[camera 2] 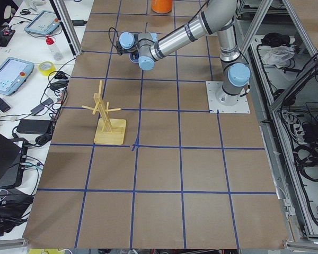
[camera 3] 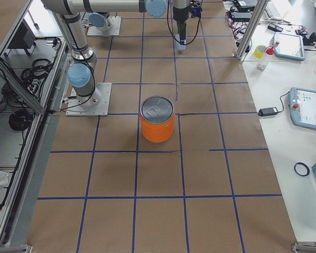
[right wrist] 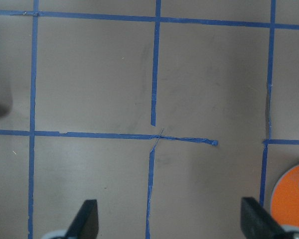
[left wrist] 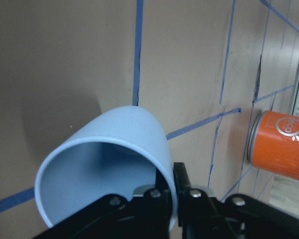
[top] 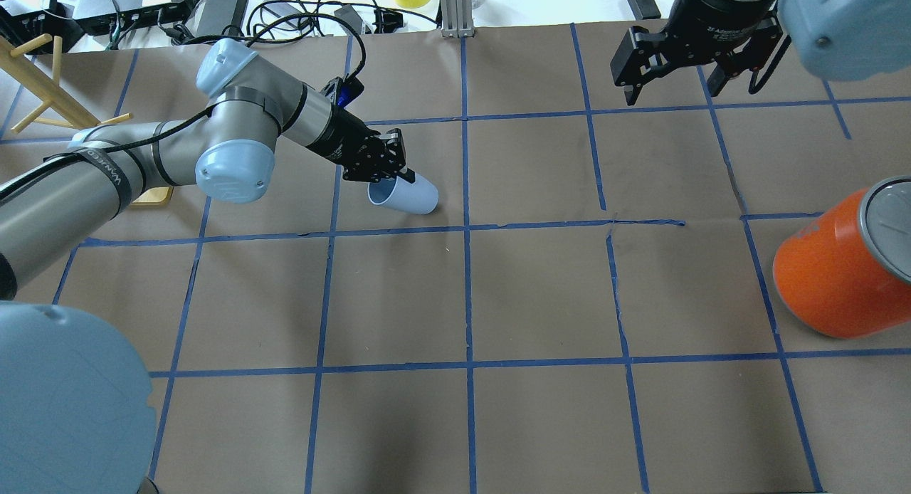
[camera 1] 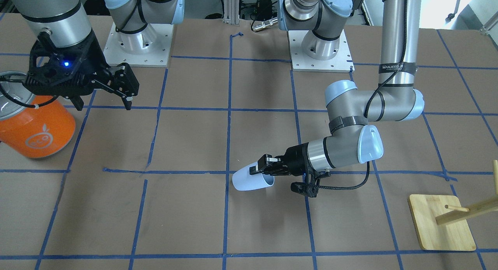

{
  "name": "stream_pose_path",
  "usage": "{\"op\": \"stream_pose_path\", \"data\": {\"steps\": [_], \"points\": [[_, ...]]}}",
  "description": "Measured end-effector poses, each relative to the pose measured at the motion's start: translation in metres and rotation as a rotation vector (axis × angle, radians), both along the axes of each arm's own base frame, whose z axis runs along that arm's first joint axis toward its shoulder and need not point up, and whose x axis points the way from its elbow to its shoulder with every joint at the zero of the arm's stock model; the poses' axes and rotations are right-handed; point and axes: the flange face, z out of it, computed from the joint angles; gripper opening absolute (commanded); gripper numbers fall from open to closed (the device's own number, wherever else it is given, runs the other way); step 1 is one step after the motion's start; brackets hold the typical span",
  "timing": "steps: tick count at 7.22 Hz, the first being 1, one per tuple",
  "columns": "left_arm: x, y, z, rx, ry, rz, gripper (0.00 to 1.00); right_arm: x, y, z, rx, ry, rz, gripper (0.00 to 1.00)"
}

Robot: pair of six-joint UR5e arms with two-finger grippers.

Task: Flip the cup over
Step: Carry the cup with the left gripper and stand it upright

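Observation:
The pale blue cup [camera 1: 249, 180] is tipped nearly onto its side, base pointing away from my left arm, low over the brown table. I cannot tell if it touches the table. My left gripper [camera 1: 261, 172] is shut on the cup's rim, one finger inside and one outside. The same grip shows in the overhead view on the cup [top: 409, 195] by the left gripper [top: 391, 179], and in the left wrist view on the cup [left wrist: 109, 149]. My right gripper [camera 1: 104, 104] is open and empty, hanging high above the table; it also shows in the overhead view [top: 672, 92].
A big orange can [camera 1: 37, 134] with a silver top stands under my right arm; it also shows in the overhead view [top: 833, 273]. A wooden peg stand [camera 1: 443, 223] sits beyond my left arm. Blue tape lines grid the table.

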Motion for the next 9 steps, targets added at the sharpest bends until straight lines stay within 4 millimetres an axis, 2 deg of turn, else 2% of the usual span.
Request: {"op": "stream_pose_path", "data": {"steps": [2, 4, 6, 7, 9], "points": [[0.017, 0.005, 0.022, -0.013, -0.280, -0.010, 0.00, 0.000, 0.000, 0.000, 0.001, 0.002, 0.002, 1.00], [0.041, -0.007, 0.051, -0.051, -0.459, -0.008, 0.00, 0.000, 0.000, -0.001, 0.002, 0.005, 0.005, 1.00], [0.067, -0.021, 0.055, -0.060, -0.581, -0.060, 0.00, -0.001, 0.000, -0.001, 0.002, 0.006, 0.007, 1.00], [0.086, -0.031, 0.052, -0.058, -0.603, -0.071, 0.00, -0.001, 0.000, -0.001, 0.002, 0.006, 0.007, 1.00], [0.106, -0.053, 0.045, -0.063, -0.612, -0.084, 0.00, 0.000, 0.000, -0.001, 0.002, 0.004, 0.008, 1.00]]}}
